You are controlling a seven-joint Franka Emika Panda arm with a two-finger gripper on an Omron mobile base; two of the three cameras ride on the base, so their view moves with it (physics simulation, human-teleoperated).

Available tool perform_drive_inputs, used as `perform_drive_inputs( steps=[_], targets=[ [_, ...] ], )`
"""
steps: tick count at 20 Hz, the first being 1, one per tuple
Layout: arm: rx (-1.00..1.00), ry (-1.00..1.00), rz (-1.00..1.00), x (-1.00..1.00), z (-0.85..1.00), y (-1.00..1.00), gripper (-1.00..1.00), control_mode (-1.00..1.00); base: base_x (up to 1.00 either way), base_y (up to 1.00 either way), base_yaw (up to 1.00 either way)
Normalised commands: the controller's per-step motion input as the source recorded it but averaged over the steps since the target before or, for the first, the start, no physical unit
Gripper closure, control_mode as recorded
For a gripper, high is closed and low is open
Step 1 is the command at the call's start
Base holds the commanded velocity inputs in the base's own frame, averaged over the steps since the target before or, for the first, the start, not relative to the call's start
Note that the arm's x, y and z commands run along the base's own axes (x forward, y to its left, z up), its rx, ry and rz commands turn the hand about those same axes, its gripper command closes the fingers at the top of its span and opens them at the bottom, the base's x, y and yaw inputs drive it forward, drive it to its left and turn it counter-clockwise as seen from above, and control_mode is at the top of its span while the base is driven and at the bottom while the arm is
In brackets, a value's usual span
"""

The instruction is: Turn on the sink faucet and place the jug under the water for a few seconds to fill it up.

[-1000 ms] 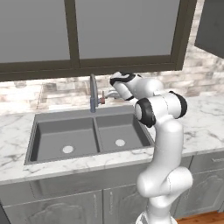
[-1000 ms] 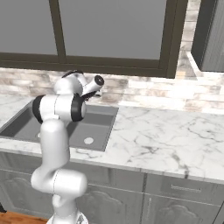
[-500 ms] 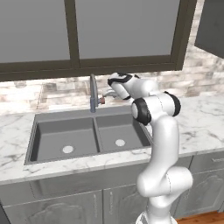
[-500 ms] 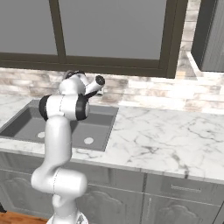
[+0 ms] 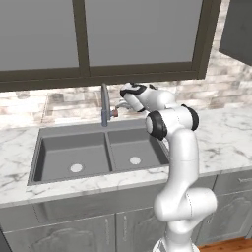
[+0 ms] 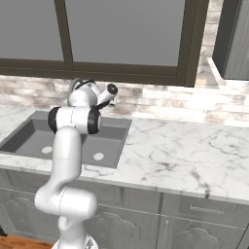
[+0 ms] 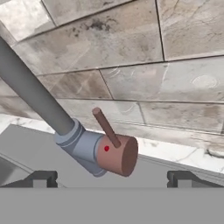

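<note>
Faucet (image 5: 105,104): one | sink (image 5: 98,153) bowls: two | fingers (image 7: 110,178): spread, apparently clear of lever (image 7: 106,127)

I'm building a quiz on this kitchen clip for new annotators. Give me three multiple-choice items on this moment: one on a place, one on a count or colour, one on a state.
1. Where does the faucet stand?
A. behind the divider between the two bowls
B. at the sink's far left corner
C. on the counter right of the sink

2. How many bowls has the sink?
A. one
B. two
C. three

3. How is the gripper?
A. shut on the lever
B. open, holding nothing
C. shut on a jug

Answers:
1 A, its base rises behind the centre divider.
2 B, two basins lie side by side, a drain in each.
3 B, in the hand view the fingers stand wide apart with the reddish-brown lever ahead between them, untouched.
</note>
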Motion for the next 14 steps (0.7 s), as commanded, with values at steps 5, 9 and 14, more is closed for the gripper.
perform_drive_inputs(
  steps=[5,9,14],
  targets=[
    [0.00,0.00,-0.01,0.02,-0.13,0.01,-1.00,-1.00,0.00,0.00,0.00],
    [0.00,0.00,-0.01,0.04,-0.08,0.04,-1.00,-1.00,0.00,0.00,0.00],
    [0.00,0.00,-0.01,0.03,-0.05,0.13,-1.00,-1.00,0.00,0.00,0.00]
  ],
)
